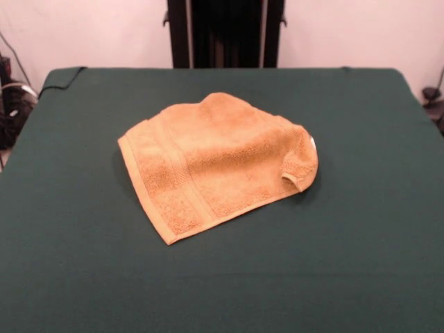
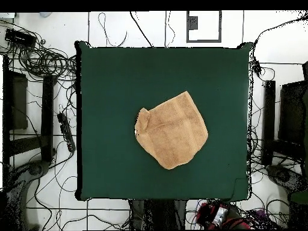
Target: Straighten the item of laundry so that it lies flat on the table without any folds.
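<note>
Orange-tan towel [image 1: 215, 163] lies mid-table [image 1: 361, 277], one end rolled under with the white label [image 1: 313, 144] peeking out there. I can't make out my gripper in either view, so its opening is unknown. That folded end is my target.

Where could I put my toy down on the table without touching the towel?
The small orange-tan terry-cloth towel lies rumpled near the middle of the big dark green felt-covered table. Bare green runs all round it, between towel and every table edge. Widest room shows at the front edge in the front view. Nowhere is crowded.
</note>
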Motion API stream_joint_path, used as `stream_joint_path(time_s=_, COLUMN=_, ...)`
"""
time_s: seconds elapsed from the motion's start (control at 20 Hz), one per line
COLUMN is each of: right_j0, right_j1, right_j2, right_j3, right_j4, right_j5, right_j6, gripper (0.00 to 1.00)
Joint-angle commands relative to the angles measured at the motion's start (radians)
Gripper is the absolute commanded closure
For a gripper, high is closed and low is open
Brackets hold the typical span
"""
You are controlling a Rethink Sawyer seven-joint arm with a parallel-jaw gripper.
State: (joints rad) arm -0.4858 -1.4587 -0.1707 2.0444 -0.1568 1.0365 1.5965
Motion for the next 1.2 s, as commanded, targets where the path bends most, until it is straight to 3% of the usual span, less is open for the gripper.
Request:
stream_joint_path(time_s=0.05, right_j0=0.052, right_j1=0.071, right_j2=0.055, right_j3=0.133, right_j4=0.025, right_j5=-0.003, right_j6=-0.007, gripper=0.0)
stream_joint_path(time_s=0.55, right_j0=0.059, right_j1=0.151, right_j2=0.059, right_j3=0.089, right_j4=-0.015, right_j5=-0.064, right_j6=0.089, gripper=0.0)
stream_joint_path(time_s=1.2, right_j0=0.096, right_j1=0.375, right_j2=0.153, right_j3=0.002, right_j4=-0.009, right_j5=-0.183, right_j6=0.088, gripper=0.0)
